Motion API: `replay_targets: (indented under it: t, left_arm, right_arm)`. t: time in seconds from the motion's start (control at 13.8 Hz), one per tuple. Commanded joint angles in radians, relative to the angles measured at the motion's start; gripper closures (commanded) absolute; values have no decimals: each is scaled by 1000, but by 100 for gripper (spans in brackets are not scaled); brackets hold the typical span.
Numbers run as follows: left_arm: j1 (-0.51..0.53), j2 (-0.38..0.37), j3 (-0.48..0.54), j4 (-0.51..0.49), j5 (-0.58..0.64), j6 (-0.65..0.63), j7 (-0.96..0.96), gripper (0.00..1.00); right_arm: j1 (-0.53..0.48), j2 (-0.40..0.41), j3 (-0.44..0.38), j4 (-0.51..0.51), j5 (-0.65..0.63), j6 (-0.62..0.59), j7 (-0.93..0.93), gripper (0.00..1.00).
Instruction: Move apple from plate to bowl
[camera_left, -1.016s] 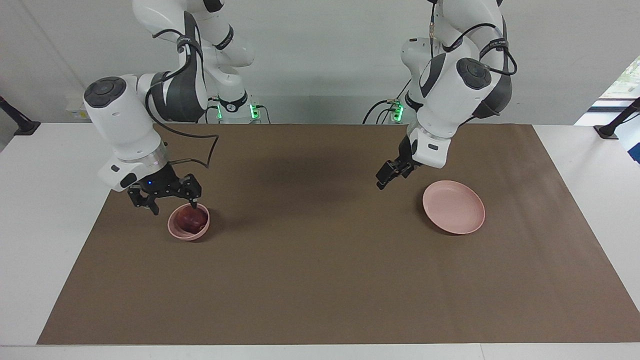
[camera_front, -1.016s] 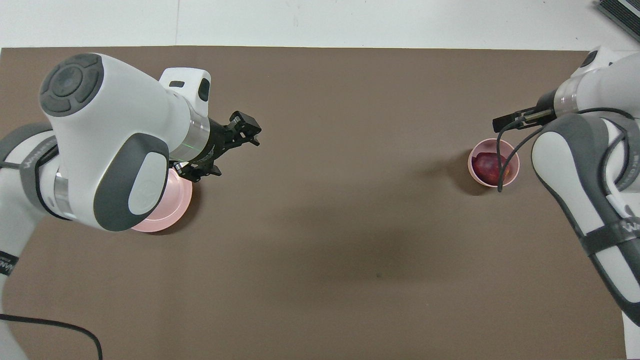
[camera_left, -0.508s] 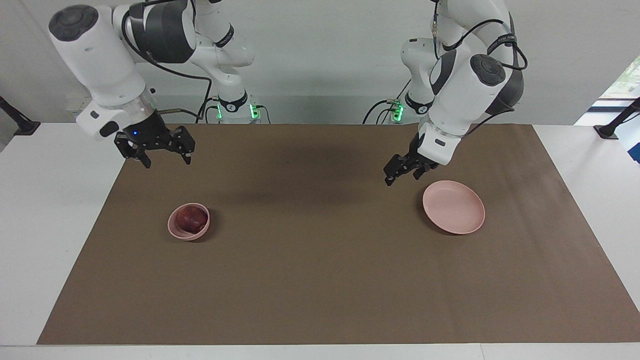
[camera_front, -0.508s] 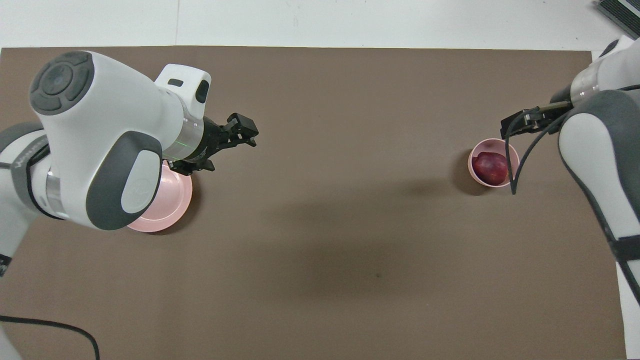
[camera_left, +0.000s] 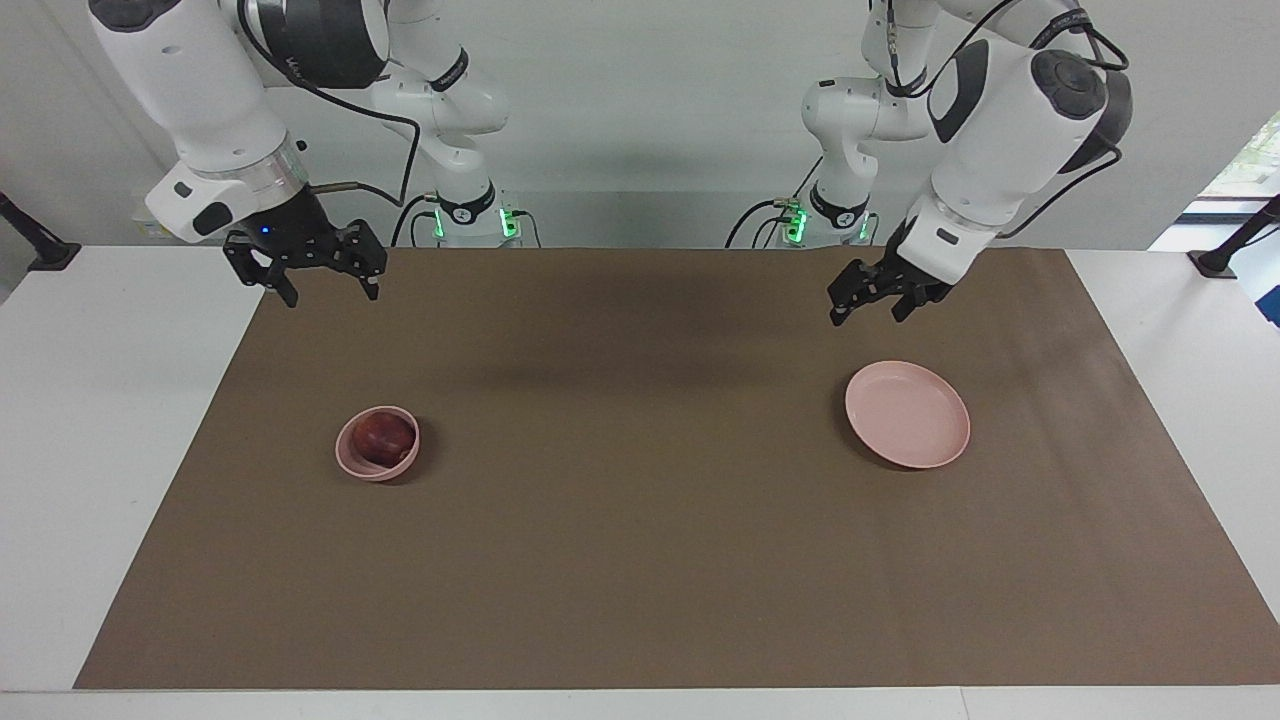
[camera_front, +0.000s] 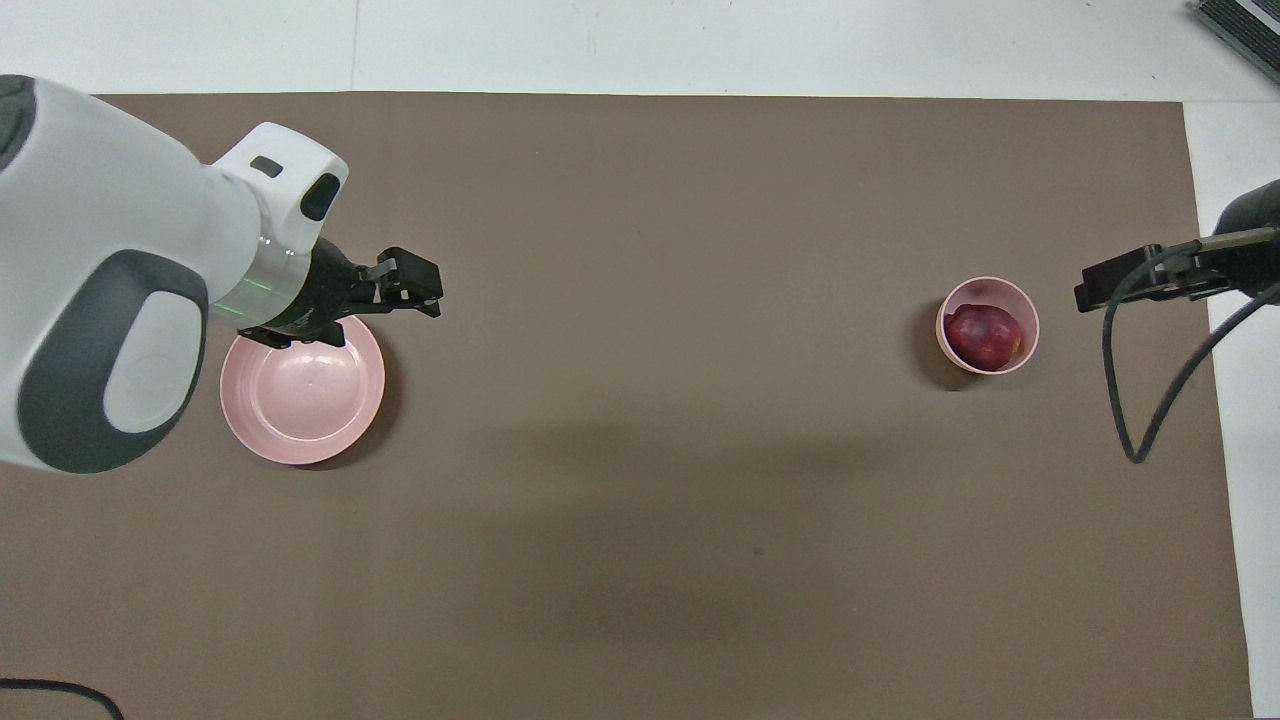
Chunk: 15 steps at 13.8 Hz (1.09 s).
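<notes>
**Apple in bowl, both grippers empty and up**

The small dark red, roundish apple (camera_left: 384, 436) sits inside the small, deep, pale pink bowl (camera_left: 352, 463), toward the right arm's end of the brown paper table mat (camera_left: 640, 560). In the overhead view the apple (camera_front: 984, 336) fills most of the bowl (camera_front: 1030, 318).

The flat, shallow, pale pink round plate (camera_left: 908, 415) lies toward the left arm's end of the mat, well apart from the bowl, with nothing on it. Overhead view: plate (camera_front: 302, 400) interior bare.

Right gripper (camera_left: 322, 290): raised over the right arm's end of the mat, fingers spread wide apart, holding nothing. Not over the bowl. Overhead, only part of it (camera_front: 1110, 285) shows at the mat's edge.

Left gripper (camera_left: 868, 308): up in the air over bare mat, fingers apart, nothing between them. In the overhead view it (camera_front: 400, 295) overlaps the plate's rim; the facing view shows it well clear of the plate.
</notes>
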Motion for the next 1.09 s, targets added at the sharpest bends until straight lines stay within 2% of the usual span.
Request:
replay_targets:
  t: [0.0, 0.15, 0.44, 0.65, 1.02]
  left_arm:
    - [59, -14, 0, 49, 58, -73, 75, 0]
    - [70, -40, 0, 44, 146, -81, 139, 0]
    - [151, -72, 13, 52, 134, -84, 204, 0]
    - [154, -74, 16, 50, 137, -67, 203, 0]
    - [121, -77, 18, 71, 150, -158, 216, 0]
  right_arm:
    - [-11, -8, 10, -14, -4, 11, 21, 0]
    - [-11, -8, 10, -14, -4, 13, 21, 0]
    - [-11, -8, 10, -14, -4, 11, 21, 0]
    - [-11, -8, 10, -14, -4, 13, 21, 0]
    - [-11, -8, 10, -14, -4, 11, 21, 0]
